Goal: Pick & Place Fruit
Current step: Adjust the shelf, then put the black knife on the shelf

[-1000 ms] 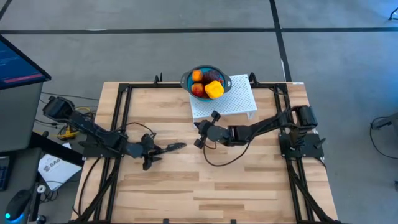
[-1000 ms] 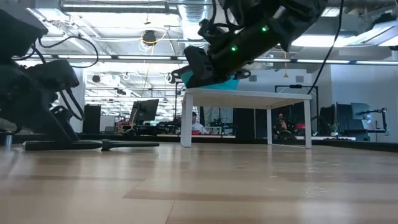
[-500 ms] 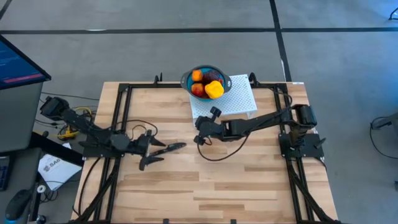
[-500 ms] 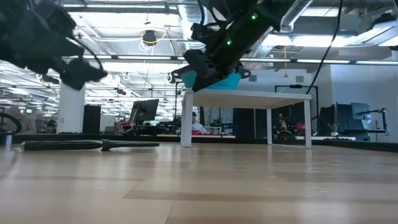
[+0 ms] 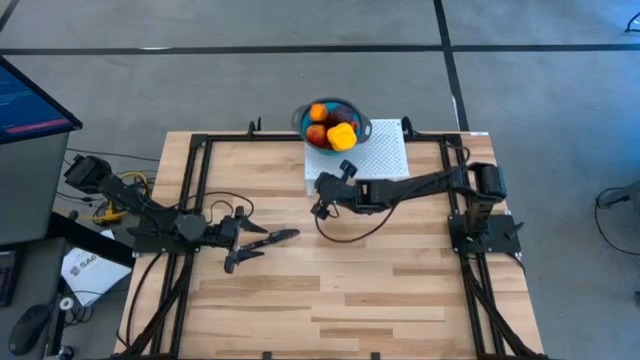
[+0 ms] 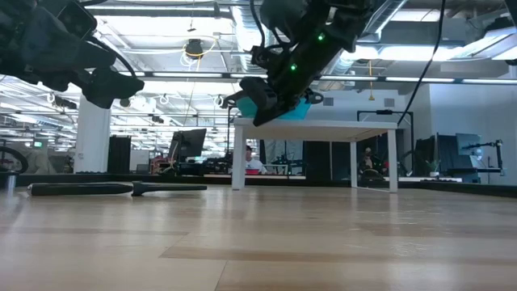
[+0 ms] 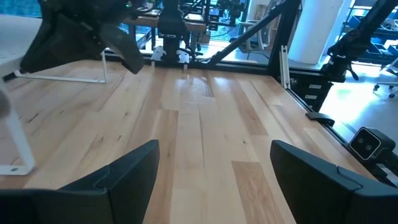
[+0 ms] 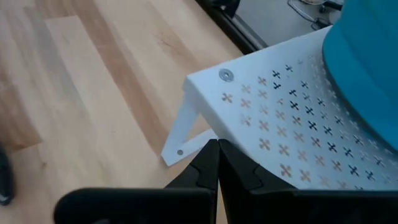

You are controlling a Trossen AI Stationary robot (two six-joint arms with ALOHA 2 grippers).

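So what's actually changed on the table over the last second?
The blue bowl of fruit has shifted a bit toward the far edge, along with the white perforated stand under it. The right gripper, shut and empty, has moved toward the stand. The left gripper has lifted off the black knife and stands open. The knife hasn't moved.

The fruit (image 5: 331, 126) is seen heaped together at about twelve o'clock on the table, toward its far edge: an orange piece at the pile's ten o'clock, a red one below it, a dark purple one behind, and a blocky yellow one at four o'clock
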